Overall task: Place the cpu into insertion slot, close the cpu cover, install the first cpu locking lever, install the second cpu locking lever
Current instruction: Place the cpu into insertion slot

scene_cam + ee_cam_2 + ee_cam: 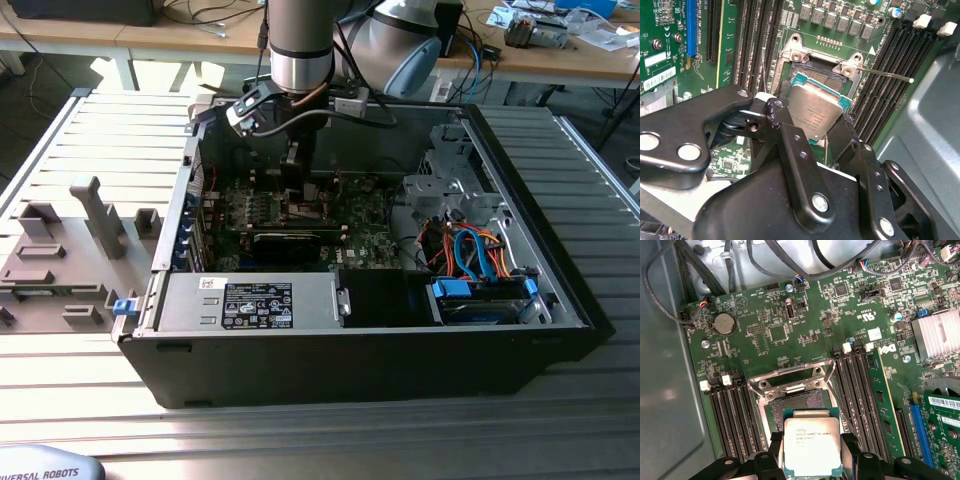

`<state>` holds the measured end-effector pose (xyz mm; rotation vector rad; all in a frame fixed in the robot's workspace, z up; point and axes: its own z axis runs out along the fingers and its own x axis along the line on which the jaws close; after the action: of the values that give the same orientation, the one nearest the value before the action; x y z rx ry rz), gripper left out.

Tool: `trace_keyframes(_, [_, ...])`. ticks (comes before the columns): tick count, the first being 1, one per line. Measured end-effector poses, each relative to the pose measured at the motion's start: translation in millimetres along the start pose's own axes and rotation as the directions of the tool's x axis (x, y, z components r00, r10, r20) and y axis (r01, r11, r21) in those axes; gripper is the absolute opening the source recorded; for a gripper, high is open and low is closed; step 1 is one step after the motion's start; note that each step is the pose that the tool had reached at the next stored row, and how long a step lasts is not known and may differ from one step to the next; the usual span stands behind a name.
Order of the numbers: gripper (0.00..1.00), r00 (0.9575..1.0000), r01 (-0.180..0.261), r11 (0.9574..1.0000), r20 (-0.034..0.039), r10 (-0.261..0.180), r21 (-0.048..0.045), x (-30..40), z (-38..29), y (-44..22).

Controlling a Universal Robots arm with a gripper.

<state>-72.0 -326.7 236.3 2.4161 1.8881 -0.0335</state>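
jaws grip cpu (pixel 812 447) above insertion slot (pixel 796 401)

Arm (pixel 300 45): last link upright, pointing straight down, in the exterior view.
Gripper (pixel 812 120): directed downward, jaws closed on the cpu (pixel 811 440).
Fingers (pixel 850 446): black, one pressed against each opposite edge of the chip.

Insertion slot (pixel 797 401) is open from above, cpu cover (pixel 790 371) tilted up along one edge. Memory slot rows (pixel 732 412) crowd both sides. Thin lever (pixel 890 76) juts over one row. Grey case wall (pixel 665 390) stands near. Gripper (pixel 812 455) clamping cpu (pixel 811 440) hangs over the slot's edge.
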Motion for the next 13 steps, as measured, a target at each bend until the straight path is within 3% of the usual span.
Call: trace_keyframes(13, [0.54,1.0,-0.008,1.0,0.0004,0.008,0.0005,0.0,0.4,0.0])
